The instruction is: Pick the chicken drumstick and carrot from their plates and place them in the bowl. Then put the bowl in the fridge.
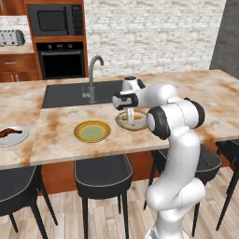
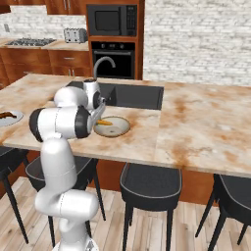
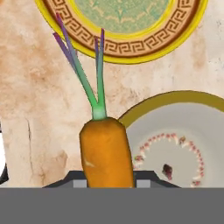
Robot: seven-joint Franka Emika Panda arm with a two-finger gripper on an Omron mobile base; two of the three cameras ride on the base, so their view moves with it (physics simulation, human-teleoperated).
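Orange and stubby with a green, purple-tipped stalk, the carrot (image 3: 106,151) sits gripped in the narrowly closed gripper (image 3: 107,177) above the bowl (image 3: 183,118).

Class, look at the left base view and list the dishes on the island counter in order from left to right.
Grey-white plate with the chicken drumstick → yellow-rimmed plate → bowl, partly hidden behind the arm.

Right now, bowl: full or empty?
Empty inside. The hand view shows its pale floor bare; the carrot crosses the bowl's rim. Held, not resting.
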